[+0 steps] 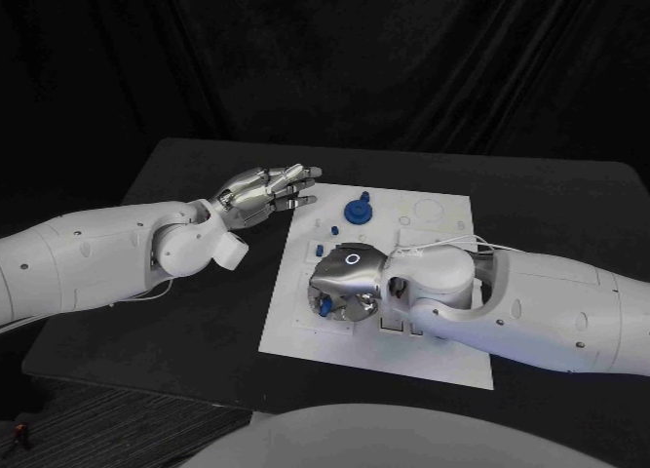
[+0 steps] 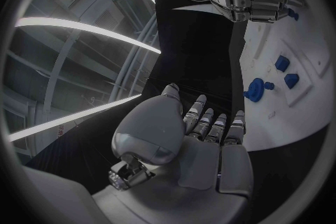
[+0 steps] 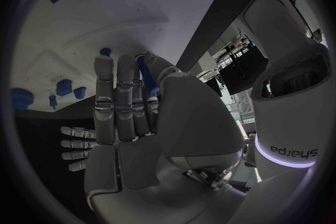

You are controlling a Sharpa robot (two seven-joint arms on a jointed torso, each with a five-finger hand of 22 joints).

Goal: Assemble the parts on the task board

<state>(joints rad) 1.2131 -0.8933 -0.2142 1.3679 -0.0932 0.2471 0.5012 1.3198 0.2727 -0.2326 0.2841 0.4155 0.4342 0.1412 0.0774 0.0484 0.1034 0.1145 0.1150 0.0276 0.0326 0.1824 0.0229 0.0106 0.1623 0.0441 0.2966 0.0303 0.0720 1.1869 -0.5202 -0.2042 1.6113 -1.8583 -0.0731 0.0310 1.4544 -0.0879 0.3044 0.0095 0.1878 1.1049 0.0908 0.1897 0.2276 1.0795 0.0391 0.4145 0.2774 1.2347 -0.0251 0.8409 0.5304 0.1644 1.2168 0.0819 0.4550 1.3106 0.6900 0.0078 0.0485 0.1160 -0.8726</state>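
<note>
Head view, right hand [image 1: 346,285] over task board [image 1: 438,366] pinching a blue part [image 1: 325,306], left hand [image 1: 264,189] empty, fingers spread.

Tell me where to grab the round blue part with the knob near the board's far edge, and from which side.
Take the round blue part by its raised centre knob, coming from above. It seems to sit flat on the task board, so its low rim offers little to pinch. The free left hand hovers close by.

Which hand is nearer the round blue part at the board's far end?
Left. The left hand hovers open just off the board's edge, beside the round blue part. The right hand works farther down the board, holding another blue part.
</note>
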